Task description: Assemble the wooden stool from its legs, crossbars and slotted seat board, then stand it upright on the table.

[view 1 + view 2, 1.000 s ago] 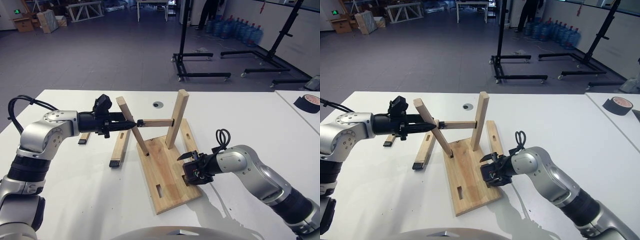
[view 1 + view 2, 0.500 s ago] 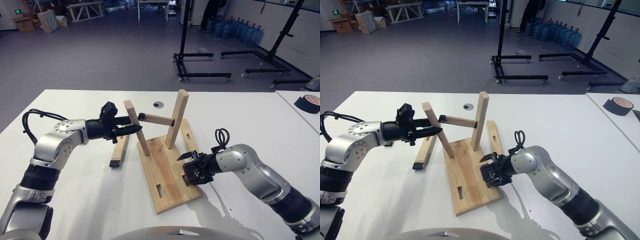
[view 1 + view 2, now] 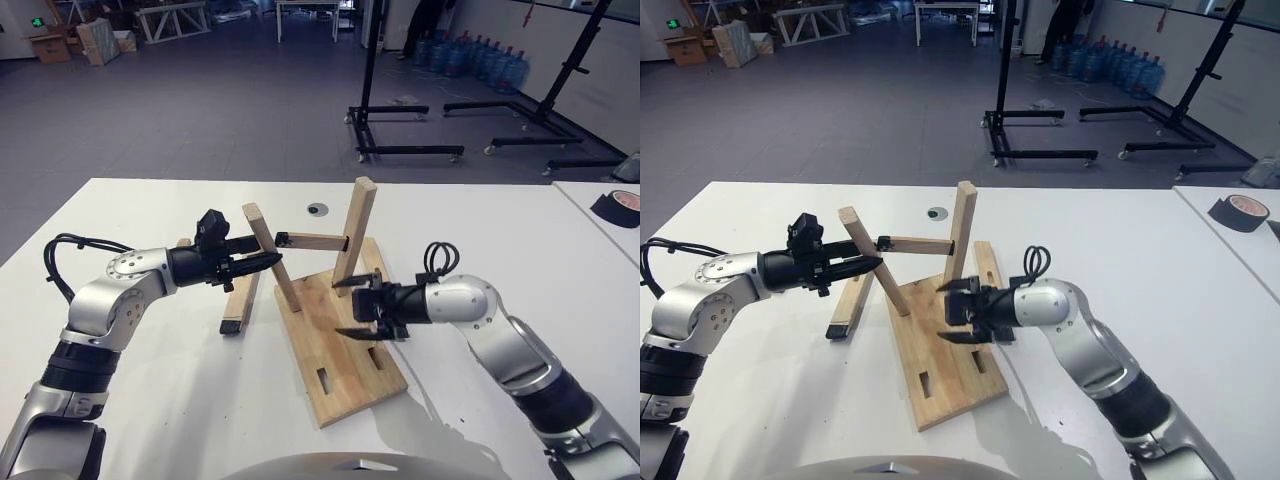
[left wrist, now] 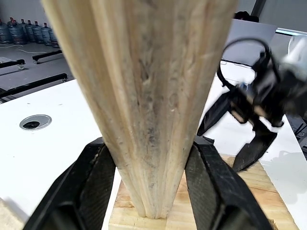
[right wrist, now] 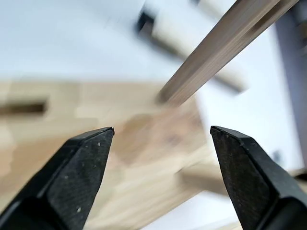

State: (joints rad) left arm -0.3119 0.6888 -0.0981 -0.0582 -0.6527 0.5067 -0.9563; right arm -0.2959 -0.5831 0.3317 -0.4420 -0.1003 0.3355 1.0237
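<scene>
Partway: upright leg (image 3: 356, 232), crossbar (image 3: 315, 241) and tilted leg (image 3: 285, 288) stand on the seat board (image 3: 345, 375), left gripper (image 3: 268, 261) clamping the latter, right gripper (image 3: 337, 308) wide, loose legs (image 3: 237, 302) unfitted.

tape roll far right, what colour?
Black tape roll, best seen in the right eye view.

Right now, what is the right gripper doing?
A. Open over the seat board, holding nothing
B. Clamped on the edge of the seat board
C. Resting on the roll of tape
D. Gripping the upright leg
A: the right gripper has its two fingers spread wide over the seat board, and the right wrist view shows nothing between them.
</scene>
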